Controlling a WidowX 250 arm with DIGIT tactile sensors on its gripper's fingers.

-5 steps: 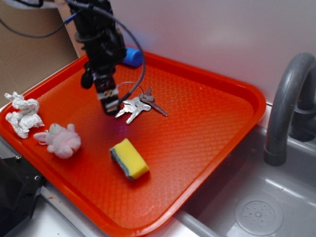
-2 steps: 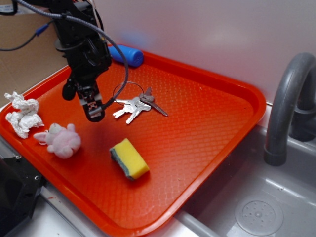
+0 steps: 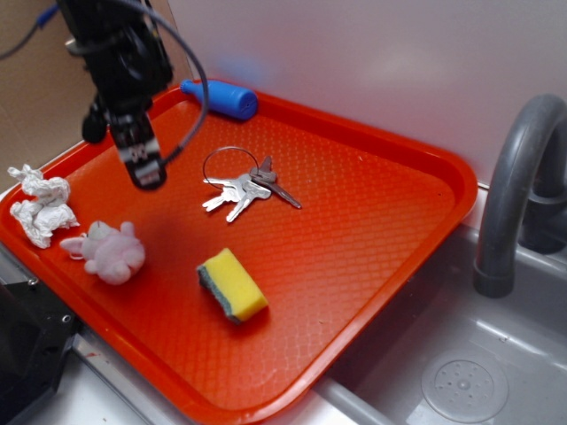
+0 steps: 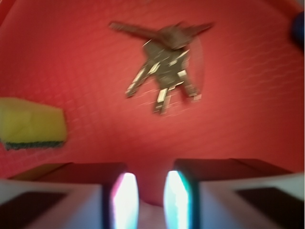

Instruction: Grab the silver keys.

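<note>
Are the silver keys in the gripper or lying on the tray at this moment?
Lying on the tray. The silver keys rest flat, fanned out, while the gripper hangs apart to their left, holding nothing.

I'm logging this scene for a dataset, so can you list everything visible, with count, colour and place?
silver keys: one bunch, silver-grey, middle of the tray, lying free
tray: one, orange-red, beside the sink
sponge: one, yellow with dark underside, front of the tray
plush toy: one, pink, left part of the tray
paper wad: one, white, tray's left edge
blue object: one, tray's back edge
faucet: one, grey, right
sink: one, grey, lower right
gripper: one, black, raised left of the keys
</note>
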